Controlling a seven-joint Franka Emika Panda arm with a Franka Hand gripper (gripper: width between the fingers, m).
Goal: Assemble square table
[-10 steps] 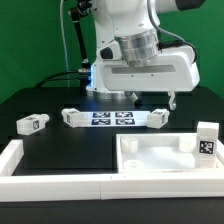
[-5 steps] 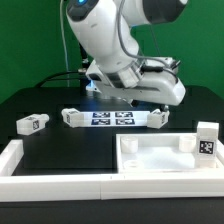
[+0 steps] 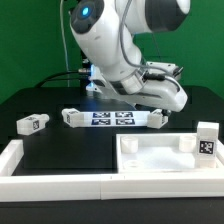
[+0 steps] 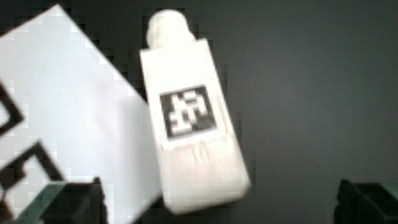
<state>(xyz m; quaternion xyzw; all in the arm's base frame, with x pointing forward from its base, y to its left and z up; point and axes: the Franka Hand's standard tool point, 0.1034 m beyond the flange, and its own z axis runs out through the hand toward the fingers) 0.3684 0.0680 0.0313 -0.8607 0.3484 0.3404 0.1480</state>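
**Desk:** Where are the table parts right now?

**Me:** I see the tabletop [image 3: 160, 158] lying flat, rim up, on the black worktop [image 3: 60, 145]. It is toward the exterior view's right and close to the front border strip [image 3: 60, 186]. The upright leg [image 3: 207, 140] stands at its right-hand edge with the tag facing the camera. I cannot tell whether the two touch.

**Desk:** And the other three legs?

**Me:** The far-left leg [image 3: 32, 123] lies by itself, well apart from everything else. The marker board [image 3: 112, 118] sits mid-worktop with a leg lying at each end: the left-end leg [image 3: 72, 116] and the right-end leg [image 3: 157, 118].

**Desk:** Where is the arm?

**Me:** The arm [image 3: 110, 40] leans over from behind, with its wrist tilted. The hand hangs above the right-end leg and is clear of the worktop. From the exterior view I cannot make out the tips.

**Desk:** Does the wrist camera help?

**Me:** Yes. It looks down on a leg I take for the right-end leg [image 4: 192, 115], lying tag up on the dark surface. It is hard against the edge of the marker board [image 4: 54, 100], but the picture is too blurred to say whether they touch.

**Desk:** What about the fingers?

**Me:** The fingers [image 4: 54, 205] are spread wide, one dark tip at each side of the frame. They pinch nothing, and the leg lies below them, ungripped.
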